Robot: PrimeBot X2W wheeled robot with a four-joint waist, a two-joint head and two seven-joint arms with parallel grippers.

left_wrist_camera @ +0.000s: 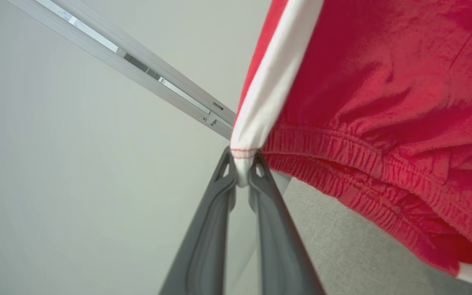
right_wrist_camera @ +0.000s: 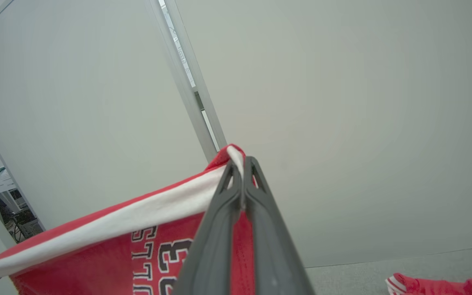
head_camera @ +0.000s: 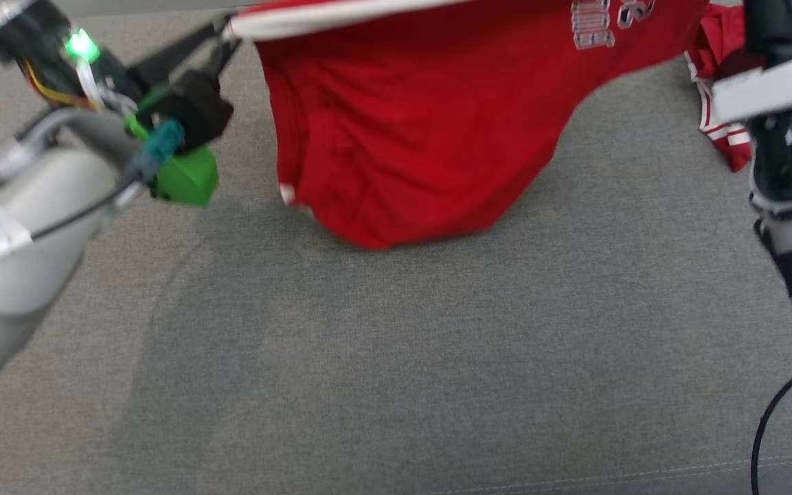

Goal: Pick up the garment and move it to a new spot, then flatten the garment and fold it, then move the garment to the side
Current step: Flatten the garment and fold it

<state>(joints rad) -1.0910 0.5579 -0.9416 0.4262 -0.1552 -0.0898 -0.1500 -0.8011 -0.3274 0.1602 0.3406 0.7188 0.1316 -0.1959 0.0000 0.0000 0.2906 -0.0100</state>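
Red jersey-knit garment [head_camera: 410, 137] is hanging stretched above the grey woven surface [head_camera: 396, 357]. Left gripper [left_wrist_camera: 242, 166] is pinching its white stripe [left_wrist_camera: 273, 78] beside a ribbed waistband [left_wrist_camera: 342, 159]. The right gripper [right_wrist_camera: 242, 166] is pinching the opposite corner, near printed numerals [right_wrist_camera: 170, 256].

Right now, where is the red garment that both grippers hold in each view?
Head view: the red garment hangs at top centre.
Left wrist view: upper right, white corner in the left gripper.
Right wrist view: lower left, edge in the right gripper.
Shared landmark: its white stripe.
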